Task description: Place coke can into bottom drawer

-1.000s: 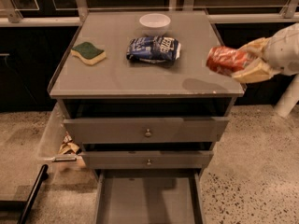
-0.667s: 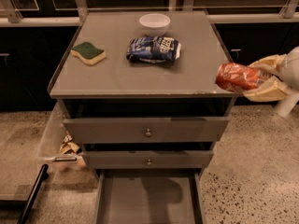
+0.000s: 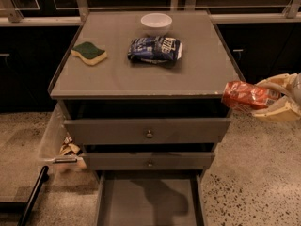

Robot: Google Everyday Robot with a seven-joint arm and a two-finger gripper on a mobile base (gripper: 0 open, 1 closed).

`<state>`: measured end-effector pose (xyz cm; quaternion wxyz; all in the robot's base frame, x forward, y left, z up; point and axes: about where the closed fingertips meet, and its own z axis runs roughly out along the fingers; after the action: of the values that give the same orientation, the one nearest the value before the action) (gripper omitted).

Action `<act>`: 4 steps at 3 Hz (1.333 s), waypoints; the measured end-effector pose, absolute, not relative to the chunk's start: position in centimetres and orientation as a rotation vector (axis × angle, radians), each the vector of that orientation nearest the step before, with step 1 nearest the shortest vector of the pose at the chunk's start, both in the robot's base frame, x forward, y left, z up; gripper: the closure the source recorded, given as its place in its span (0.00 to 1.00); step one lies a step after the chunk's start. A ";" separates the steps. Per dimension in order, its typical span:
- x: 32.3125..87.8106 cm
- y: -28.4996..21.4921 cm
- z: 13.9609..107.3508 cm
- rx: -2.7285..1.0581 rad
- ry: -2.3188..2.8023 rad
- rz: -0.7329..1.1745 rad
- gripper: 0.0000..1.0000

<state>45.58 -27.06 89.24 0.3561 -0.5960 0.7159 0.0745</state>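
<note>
Tool (image 3: 263, 99) at the right edge of the frame, mid-height, cream fingers (image 3: 282, 113) clamped on the coke can (image 3: 242, 95), one above and one below its body. Can held on its side, long axis roughly level, in the air just past the right front corner of the counter (image 3: 197, 65) and beside the right end of the top drawer (image 3: 148, 132). Bottom drawer (image 3: 149, 199) pulled open at the lower centre of the frame, grey floor showing, well below and to the left of the can. Judged light and thin-walled: likely to dent under a hard squeeze, smooth enough to slip under a loose one. Best gripped across the middle of the body, away from the metal ends. Round, so probably prone to rolling on the flat drawer floor if released on its side. Snack bag (image 3: 155, 49), sponge (image 3: 89, 53) and bowl (image 3: 156, 21) on the counter, well apart from the tool.
</note>
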 end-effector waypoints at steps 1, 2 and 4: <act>46.3 -25.8 85.5 -1.490 1.901 0.232 1.00; 46.1 -22.7 78.5 -1.439 1.937 0.289 1.00; 44.2 -18.2 65.0 -1.488 1.936 0.435 1.00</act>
<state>44.17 -18.18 65.04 0.3248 -0.5676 0.7381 0.1659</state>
